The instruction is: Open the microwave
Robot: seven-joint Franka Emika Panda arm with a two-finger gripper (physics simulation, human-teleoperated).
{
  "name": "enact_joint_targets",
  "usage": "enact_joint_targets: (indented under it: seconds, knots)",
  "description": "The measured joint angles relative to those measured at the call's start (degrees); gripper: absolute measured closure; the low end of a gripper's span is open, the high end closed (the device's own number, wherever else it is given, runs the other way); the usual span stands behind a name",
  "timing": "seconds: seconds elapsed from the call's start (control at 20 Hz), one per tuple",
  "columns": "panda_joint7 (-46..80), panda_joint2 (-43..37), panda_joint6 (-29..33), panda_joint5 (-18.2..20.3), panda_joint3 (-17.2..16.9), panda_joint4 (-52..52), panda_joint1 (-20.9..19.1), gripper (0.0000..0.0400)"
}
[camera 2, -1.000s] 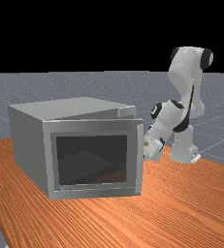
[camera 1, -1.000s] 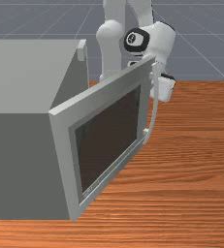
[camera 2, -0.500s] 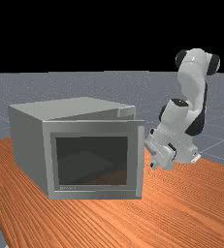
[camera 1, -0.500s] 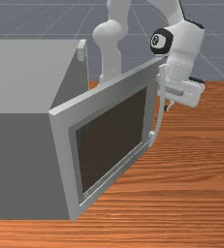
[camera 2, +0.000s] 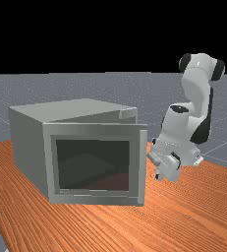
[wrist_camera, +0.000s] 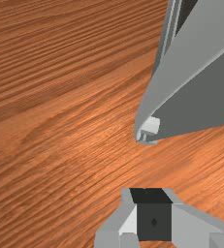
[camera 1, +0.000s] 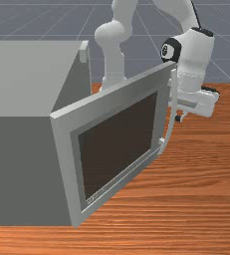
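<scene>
The microwave door stands partly open, likely needing more swing; my end effector's grip I can't tell.

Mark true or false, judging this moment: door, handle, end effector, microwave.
1. The door stands partly open. True.
2. The handle runs along the door's hinged edge. False: it runs along the free edge.
3. In the far view, the end effector is right of the door. True.
4. The microwave lies tipped on its side. False: it stands upright on the wooden table.
5. The end effector is inside the microwave. False: it is outside, near the door's free edge.
</scene>
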Motion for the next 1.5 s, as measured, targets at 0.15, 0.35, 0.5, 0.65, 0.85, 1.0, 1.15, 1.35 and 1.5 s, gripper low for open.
enact_joint_targets:
  seconds: [0.15,0.35,0.5,0.65,0.85,1.0,1.15,1.35,1.5]
  knots:
    - [-4.43,0.72,-0.42,1.44,-0.03,0.91,0.28,0.0400]
    - [-12.43,1.21,0.16,4.69,0.44,-0.35,-1.54,0.0400]
    - [-16.52,1.47,-0.25,5.77,0.48,-0.37,-2.68,0.0400]
    - [-19.36,1.77,-1.64,5.79,0.02,-0.04,-3.49,0.0400]
    - [-22.08,2.37,-2.73,5.98,-0.39,0.88,-4.47,0.0400]
    - [-32.22,5.49,-15.09,13.91,2.89,10.92,-14.30,0.0400]
    - [-33.37,6.04,-18.01,17.77,2.24,14.16,-19.61,0.0400]
    - [-34.16,6.66,-19.16,19.01,2.37,15.54,-21.66,0.0400]
    - [-33.96,7.09,-18.05,17.73,1.83,15.13,-21.30,0.0400]
